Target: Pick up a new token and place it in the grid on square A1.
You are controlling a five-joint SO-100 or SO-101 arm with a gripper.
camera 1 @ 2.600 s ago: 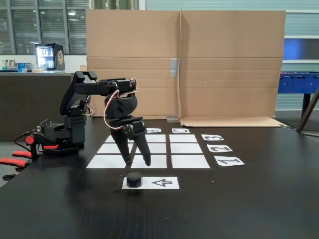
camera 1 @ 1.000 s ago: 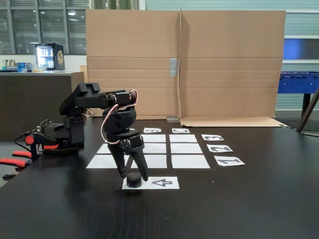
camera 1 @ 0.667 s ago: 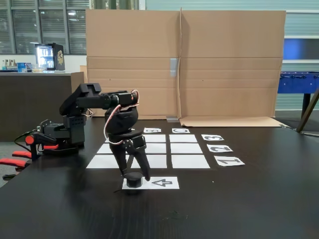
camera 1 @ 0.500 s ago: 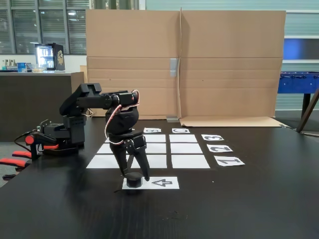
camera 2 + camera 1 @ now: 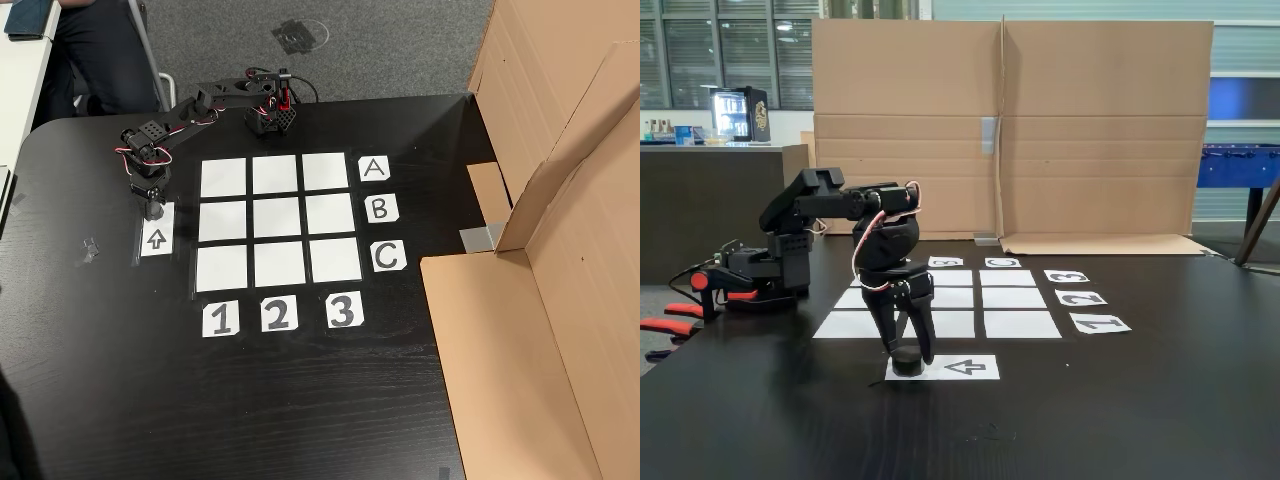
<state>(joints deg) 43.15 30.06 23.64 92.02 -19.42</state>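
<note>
The token [image 5: 906,359] is a little black puck sitting on the end of the white arrow sheet [image 5: 962,368], the end the arrowhead points to. In the other view the token [image 5: 153,209] sits on the top end of that arrow sheet [image 5: 157,240], just beside the grid [image 5: 279,222] on its left side.

The tool [image 5: 908,355] is pointing straight down right over the token, fingers [image 5: 924,338] narrowed in on either side of it. They look like they're touching the puck's sides, but I honestly can't tell from here if it's a real grip or just close. The token is on the paper, not lifted.

Square A1 [image 5: 223,178] is the corner cell of the grid in line with the A label [image 5: 373,168] and the 1 label [image 5: 221,319], and it's blank. From the other view it's just right of the token and slightly up.

The arm's base [image 5: 768,268] sits on the black counter [image 5: 1120,410], well apart from the token past the grid's A-row edge. A big cardboard sheet [image 5: 1010,130] stands behind the grid.
</note>
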